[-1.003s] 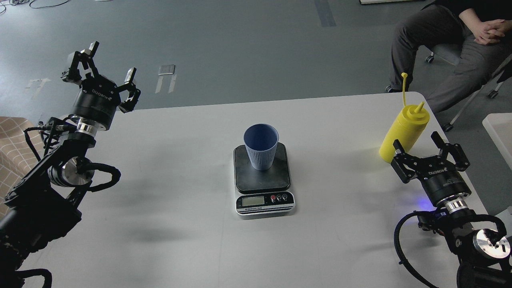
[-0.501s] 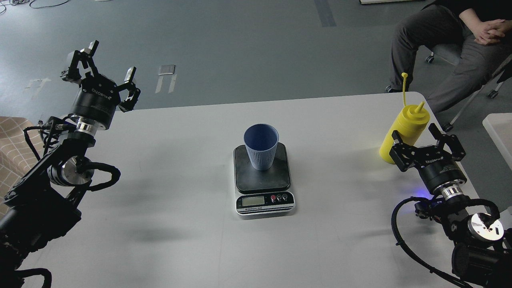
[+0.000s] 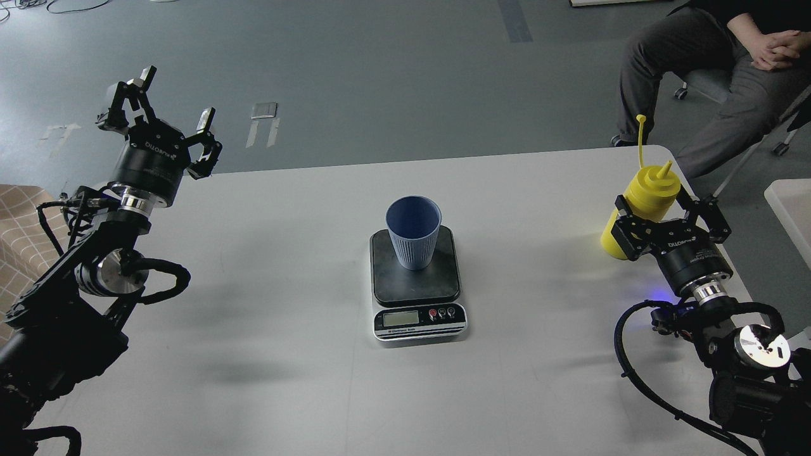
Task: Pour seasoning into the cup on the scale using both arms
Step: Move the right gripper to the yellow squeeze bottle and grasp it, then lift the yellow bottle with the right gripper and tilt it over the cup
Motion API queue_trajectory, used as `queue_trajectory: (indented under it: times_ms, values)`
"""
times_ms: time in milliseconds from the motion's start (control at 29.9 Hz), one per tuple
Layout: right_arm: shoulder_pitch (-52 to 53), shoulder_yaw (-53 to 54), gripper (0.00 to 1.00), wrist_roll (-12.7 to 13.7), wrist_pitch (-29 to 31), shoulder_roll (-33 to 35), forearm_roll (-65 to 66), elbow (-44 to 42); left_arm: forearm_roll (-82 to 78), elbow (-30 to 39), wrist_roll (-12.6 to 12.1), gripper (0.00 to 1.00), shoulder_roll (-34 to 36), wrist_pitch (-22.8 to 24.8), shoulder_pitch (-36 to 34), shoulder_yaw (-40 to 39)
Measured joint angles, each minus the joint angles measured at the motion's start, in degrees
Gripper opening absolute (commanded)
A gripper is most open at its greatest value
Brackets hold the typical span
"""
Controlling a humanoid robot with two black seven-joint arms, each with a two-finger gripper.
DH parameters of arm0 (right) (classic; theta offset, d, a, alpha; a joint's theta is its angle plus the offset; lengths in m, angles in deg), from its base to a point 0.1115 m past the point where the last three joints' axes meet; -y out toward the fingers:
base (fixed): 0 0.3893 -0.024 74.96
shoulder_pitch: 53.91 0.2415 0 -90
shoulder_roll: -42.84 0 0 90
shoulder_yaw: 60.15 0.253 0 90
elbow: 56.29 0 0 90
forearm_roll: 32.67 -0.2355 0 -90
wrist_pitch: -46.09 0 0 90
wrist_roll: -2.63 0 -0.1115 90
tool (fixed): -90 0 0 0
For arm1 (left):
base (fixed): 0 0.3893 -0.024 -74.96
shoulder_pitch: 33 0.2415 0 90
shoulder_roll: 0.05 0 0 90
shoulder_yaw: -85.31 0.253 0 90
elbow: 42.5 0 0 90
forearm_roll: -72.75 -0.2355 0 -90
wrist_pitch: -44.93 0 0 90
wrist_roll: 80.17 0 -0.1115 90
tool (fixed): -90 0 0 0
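Observation:
A light blue ribbed cup stands upright on the dark platform of a digital scale at the table's middle. A tall yellow squeeze bottle stands upright near the far right corner, its tethered cap sticking up. My right gripper is open, with one finger on each side of the bottle's upper body; I cannot tell whether they touch it. My left gripper is open and empty, raised over the table's far left corner, far from the cup.
The white table ends just behind the bottle and to its right. A seated person is beyond the far right corner. Another white surface stands at the right edge.
My right gripper has moved forward, away from me, so its open fingers now flank the yellow bottle. The left arm, cup and scale have not moved.

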Motion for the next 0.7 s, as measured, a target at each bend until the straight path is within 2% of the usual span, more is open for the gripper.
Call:
queue_trajectory:
  times_ms: [67,134,167,234,267,434,468,501,702]
  values:
    - [0.0,0.0,0.89,0.0,0.0,-0.1,0.0,0.0,0.0,0.0,0.0,0.98,0.0,0.0,0.0,0.0]
    - [0.0,0.0,0.76,0.0,0.0,-0.2,0.0,0.0,0.0,0.0,0.0,0.98,0.0,0.0,0.0,0.0]
    - [0.0,-0.1,0.62,0.0,0.0,-0.2,0.1,-0.1,0.0,0.0,0.0,0.98,0.0,0.0,0.0,0.0]
    - [0.0,-0.1,0.55,0.0,0.0,-0.3,0.1,-0.3,0.0,0.0,0.0,0.98,0.0,0.0,0.0,0.0]
    - [0.0,-0.1,0.45,0.0,0.0,-0.3,0.1,-0.5,0.0,0.0,0.0,0.98,0.0,0.0,0.0,0.0]
    - [-0.1,-0.2,0.40,0.0,0.0,-0.3,0.2,-1.0,0.0,0.0,0.0,0.98,0.0,0.0,0.0,0.0]
    - [-0.2,-0.2,0.32,0.0,0.0,-0.3,0.2,-1.1,0.0,0.0,0.0,0.98,0.0,0.0,0.0,0.0]
    - [-0.2,-0.2,0.29,0.0,0.0,-0.3,0.2,-1.2,0.0,0.0,0.0,0.98,0.0,0.0,0.0,0.0]
    - [-0.2,-0.2,0.28,0.0,0.0,0.0,0.2,-1.7,0.0,0.0,0.0,0.98,0.0,0.0,0.0,0.0]
